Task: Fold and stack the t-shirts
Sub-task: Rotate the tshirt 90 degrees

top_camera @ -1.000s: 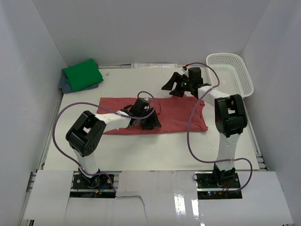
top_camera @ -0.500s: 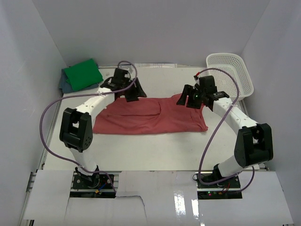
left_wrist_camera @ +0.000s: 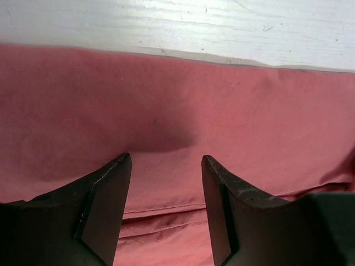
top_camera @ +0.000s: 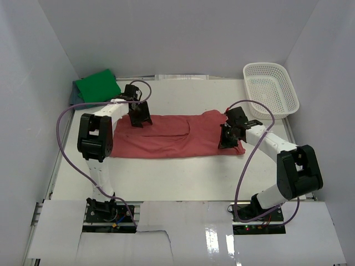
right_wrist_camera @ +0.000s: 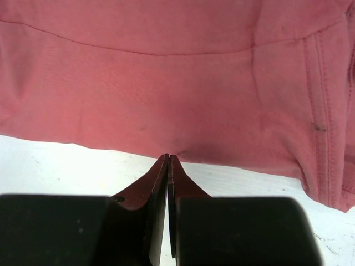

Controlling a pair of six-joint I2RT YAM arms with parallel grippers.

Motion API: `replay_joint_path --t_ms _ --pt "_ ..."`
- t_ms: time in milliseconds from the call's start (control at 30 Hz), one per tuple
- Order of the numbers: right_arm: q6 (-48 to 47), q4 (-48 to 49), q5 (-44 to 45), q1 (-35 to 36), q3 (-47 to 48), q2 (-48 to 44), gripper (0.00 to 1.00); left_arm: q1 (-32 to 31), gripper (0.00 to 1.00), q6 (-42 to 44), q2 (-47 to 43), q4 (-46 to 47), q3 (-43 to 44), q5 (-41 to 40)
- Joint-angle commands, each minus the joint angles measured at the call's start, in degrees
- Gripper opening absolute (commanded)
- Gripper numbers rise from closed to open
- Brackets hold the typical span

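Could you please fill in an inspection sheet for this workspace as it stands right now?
Surface: white table, lightly scuffed.
Job's things: red t-shirt folded into a long strip mid-table; green t-shirt folded in the far left corner on a blue-grey t-shirt.
Clutter: white basket at the far right, nothing seen inside.
Grippers: left gripper open above the red t-shirt's far edge; right gripper shut at its right-end edge, whether cloth is pinched cannot be told.
Cables: purple cables loop from both arms, no snag seen.
Surroundings: white walls on three sides.
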Motion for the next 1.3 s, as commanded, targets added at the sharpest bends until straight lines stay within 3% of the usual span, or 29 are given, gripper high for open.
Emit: replay_joint_path --t_ms 0,367,600,1033,1267 --pt "-0.75 1.30 3.14 0.19 -0.09 0.57 0.08 -0.09 0.64 2.41 -0.34 -1.36 2.42 -3.99" --pt "-1.98 0.51 5.08 0.19 6.59 12.43 0.08 -0.09 0.64 3.12 -0.25 -3.64 1.63 -9.97" --pt "-2.15 0.24 5.17 0.10 11.25 18.15 0.08 -0.09 0.64 2.33 1.16 -8.21 -0.04 -17.88" --pt "-3.65 -3.54 7.63 -2.62 32.33 32.56 0.08 -0.88 0.64 0.66 -4.80 -8.13 -13.83 -14.46" --pt "-4.00 -4.32 2.11 -5.96 46.04 40.90 0.08 -2.72 0.64 -0.48 -9.73 -8.31 -19.98 -10.68"
